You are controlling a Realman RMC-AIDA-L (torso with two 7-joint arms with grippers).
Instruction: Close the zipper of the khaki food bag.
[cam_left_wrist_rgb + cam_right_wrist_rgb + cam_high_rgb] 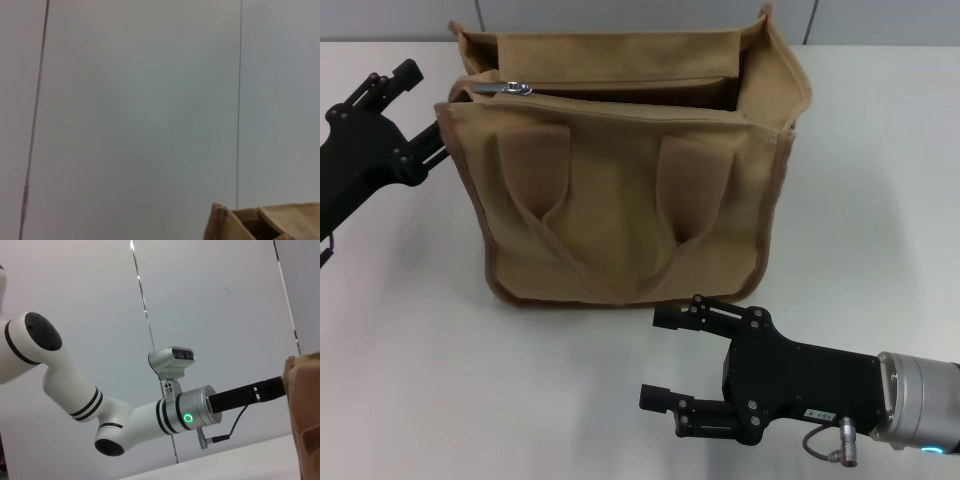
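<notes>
Khaki food bag [620,190] without any legible writing

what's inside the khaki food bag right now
The khaki food bag gapes open at the top, zipper pull at its left end. Only a dark interior and the inner fabric wall show; any contents are hidden by the front panel.

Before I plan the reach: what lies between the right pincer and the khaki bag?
Only bare white table, per the head view; the open right pincer sits just before the khaki food bag.
</notes>
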